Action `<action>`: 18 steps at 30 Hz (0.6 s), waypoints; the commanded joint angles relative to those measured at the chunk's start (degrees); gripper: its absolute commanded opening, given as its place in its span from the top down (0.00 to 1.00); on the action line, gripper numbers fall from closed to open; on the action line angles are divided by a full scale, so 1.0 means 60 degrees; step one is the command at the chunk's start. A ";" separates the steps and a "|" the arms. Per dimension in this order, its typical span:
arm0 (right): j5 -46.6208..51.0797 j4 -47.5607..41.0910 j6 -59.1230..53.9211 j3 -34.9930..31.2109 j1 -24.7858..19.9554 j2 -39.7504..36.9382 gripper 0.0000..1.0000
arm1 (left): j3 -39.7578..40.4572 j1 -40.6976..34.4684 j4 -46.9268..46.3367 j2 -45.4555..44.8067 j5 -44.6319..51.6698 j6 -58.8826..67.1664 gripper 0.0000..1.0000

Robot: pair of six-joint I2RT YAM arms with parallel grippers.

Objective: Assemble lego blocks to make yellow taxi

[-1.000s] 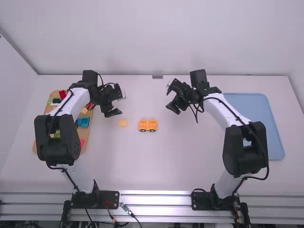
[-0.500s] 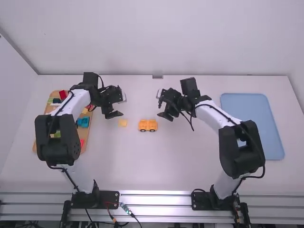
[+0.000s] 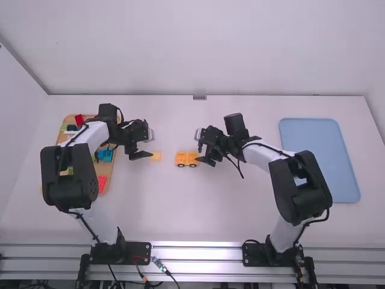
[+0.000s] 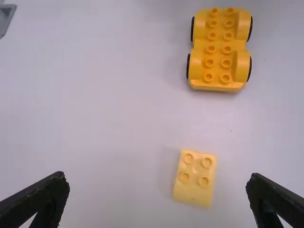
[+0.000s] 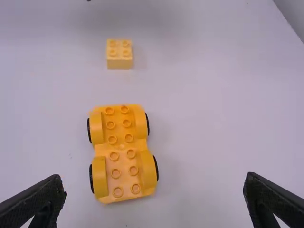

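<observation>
In the high view my left gripper (image 3: 142, 154) hangs just left of the small yellow block (image 3: 156, 156), and my right gripper (image 3: 203, 158) is at the right end of the orange-yellow wheeled base (image 3: 187, 159). The left wrist view has the left gripper (image 4: 157, 199) open, the pale yellow two-by-two block (image 4: 194, 178) between its spread fingers and the studded car base (image 4: 219, 50) farther off. Seen from the right wrist, the right gripper (image 5: 155, 199) is open too, with the car base (image 5: 122, 153) ahead of it and the block (image 5: 119, 54) beyond.
A wooden tray (image 3: 110, 171) of colored blocks, including a blue one (image 3: 104, 155) and a red one (image 3: 79, 120), lies at the left, partly under the left arm. On the right is a flat blue tray (image 3: 319, 158).
My right gripper has moved left and toward the camera, up to the car base. The left gripper has come slightly nearer the camera, closer to the small block. Block and base have stayed put.
</observation>
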 commanded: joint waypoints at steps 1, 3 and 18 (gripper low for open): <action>-0.0102 0.0277 0.0463 0.0033 0.0171 0.0488 0.01 | -0.0226 -0.0051 -0.0076 0.0184 0.0504 0.0323 0.01; 0.0029 0.0550 0.0991 0.0117 0.0142 0.0750 0.01 | -0.0313 -0.0109 -0.0029 0.0184 0.0453 0.0516 0.01; -0.0561 -0.0087 0.0117 0.0124 -0.0142 0.0695 0.01 | 0.0138 -0.0109 0.0087 0.1365 0.0945 0.0600 0.01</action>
